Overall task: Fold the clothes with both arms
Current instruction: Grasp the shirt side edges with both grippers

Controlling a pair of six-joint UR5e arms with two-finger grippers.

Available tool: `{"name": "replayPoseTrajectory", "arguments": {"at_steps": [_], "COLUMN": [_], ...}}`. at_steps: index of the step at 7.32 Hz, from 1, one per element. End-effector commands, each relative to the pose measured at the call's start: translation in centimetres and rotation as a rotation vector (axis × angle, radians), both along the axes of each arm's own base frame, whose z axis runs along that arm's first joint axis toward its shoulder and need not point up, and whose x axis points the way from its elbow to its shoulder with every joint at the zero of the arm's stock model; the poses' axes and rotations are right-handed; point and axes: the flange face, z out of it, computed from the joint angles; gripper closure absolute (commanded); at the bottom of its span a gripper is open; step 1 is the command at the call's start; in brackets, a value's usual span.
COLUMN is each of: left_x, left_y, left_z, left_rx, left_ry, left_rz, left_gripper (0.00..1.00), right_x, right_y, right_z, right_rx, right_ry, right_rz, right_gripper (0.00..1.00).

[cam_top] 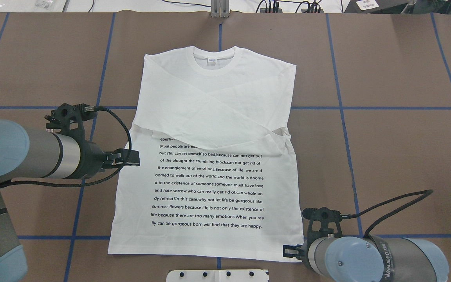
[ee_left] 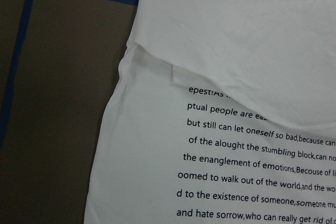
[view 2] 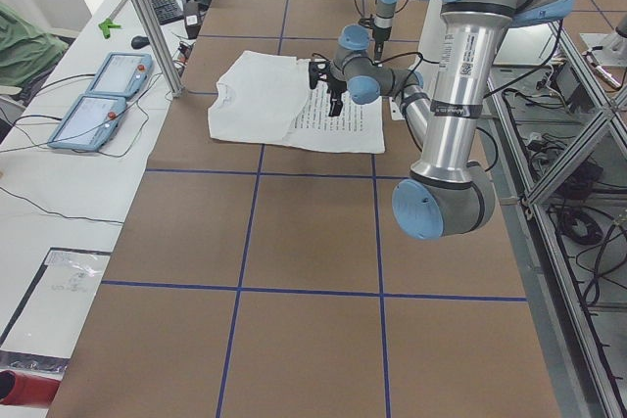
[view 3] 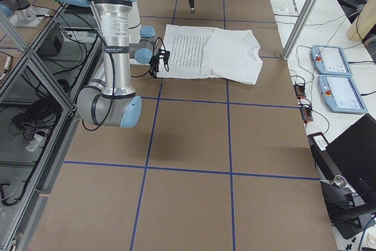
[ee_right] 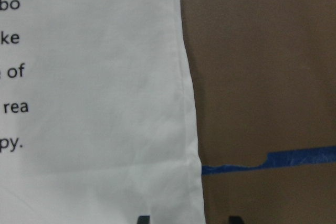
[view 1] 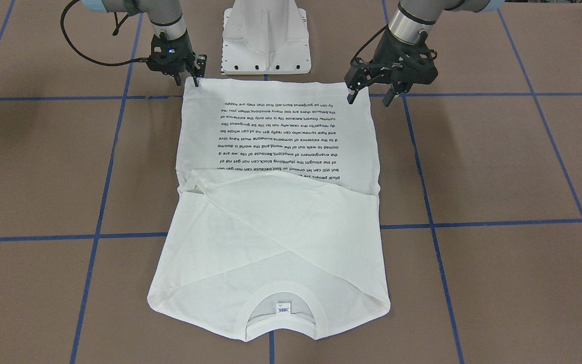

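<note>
Because the right gripper (view 1: 190,77) sits low at one hem corner of the white shirt (view 1: 281,222) while the left gripper (view 1: 369,96) hangs higher over the other side edge, an uneven pick looks like the main risk. If one corner rises before the other, the hem would skew and the sleeves (view 1: 271,217) crossed over the chest could slide open. The right jaws stand apart, straddling the shirt's side edge. If they close there, they may pinch only the top layer, or just miss the cloth. The left jaws are also apart and hold nothing.

The shirt lies flat on the brown table (view 1: 498,167), print upward. In the front-facing view its collar (view 1: 281,303) is at bottom centre and its hem near the top.

The left wrist view shows no fingers. The right wrist view shows only two tips at its bottom edge, and I cannot tell whether they touch the cloth. In the overhead view the arm covers only part of the right gripper.
</note>
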Motion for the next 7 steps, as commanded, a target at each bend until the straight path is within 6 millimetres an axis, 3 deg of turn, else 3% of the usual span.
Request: {"name": "replayPoseTrajectory", "arguments": {"at_steps": [1,3,7], "left_x": [0.1,0.0,0.1], "left_y": [0.1,0.0,0.0], "left_z": [0.0,0.0,0.0], "left_rx": [0.0,-0.001,-0.005], "left_ry": [0.001,-0.001,-0.001], "left_rz": [0.002,-0.003,-0.001], "left_gripper": [0.01,0.01,0.01], "right_x": [-0.9,-1.7,-0.9], "right_y": [-0.2,-0.2,-0.4], "right_z": [0.9,0.3,-0.8], "right_rx": [-0.001,-0.002,-0.018], "right_ry": [0.02,0.012,-0.008], "right_rz": [0.001,0.001,-0.005], "right_gripper": [0.36,0.38,0.39]}}
